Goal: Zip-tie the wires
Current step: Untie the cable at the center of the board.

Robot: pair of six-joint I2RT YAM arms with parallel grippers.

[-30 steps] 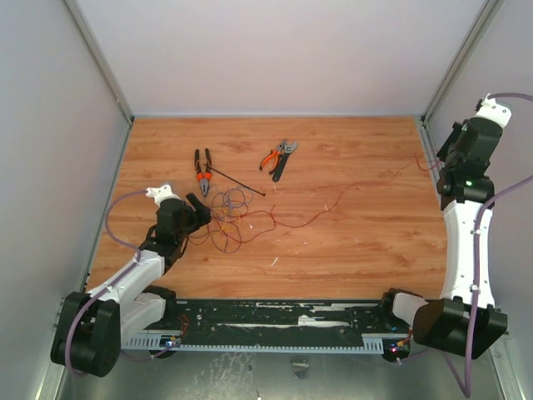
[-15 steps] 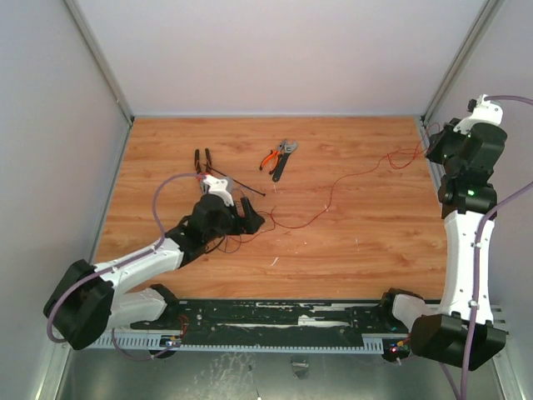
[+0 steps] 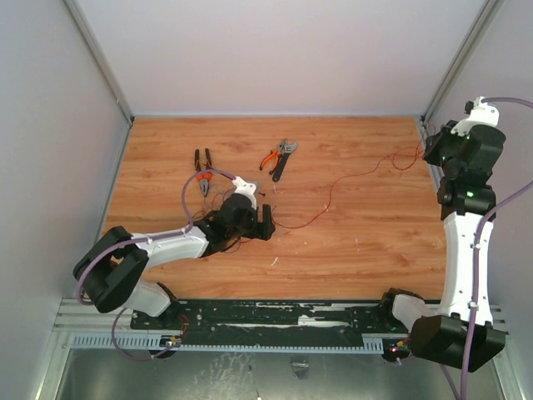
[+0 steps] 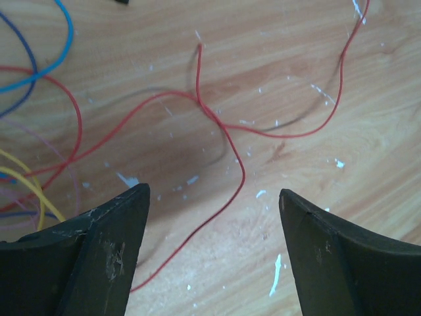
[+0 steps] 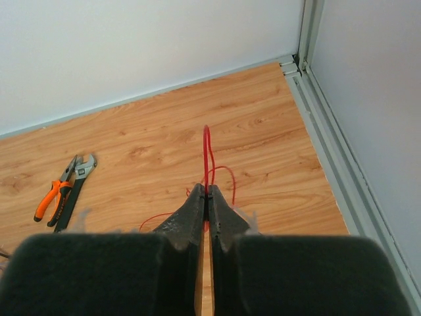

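Observation:
The wires (image 3: 223,227) lie tangled on the wooden table, partly under my left arm. One long red wire (image 3: 350,177) runs from the tangle to the back right, where my right gripper (image 3: 428,155) holds it above the table. The right wrist view shows that gripper (image 5: 209,192) shut on the red wire (image 5: 206,150). My left gripper (image 3: 265,225) is low at the tangle's right edge. Its jaws (image 4: 212,192) stand wide open, with a red strand (image 4: 242,172) lying on the wood between them, untouched. The black zip tie (image 3: 261,193) is mostly hidden behind my left wrist.
Orange-handled pliers (image 3: 202,172) lie behind the tangle. A second pair of pliers with a wrench (image 3: 279,157) lies at the back centre, also seen in the right wrist view (image 5: 58,196). Blue (image 4: 46,74) and yellow (image 4: 23,176) strands curl left of the left fingers. The right wall rail (image 5: 332,151) is close.
My left arm has swung rightward across the tangle to its right edge. The right gripper has brought the red wire slightly left, and the strand now runs slacker.

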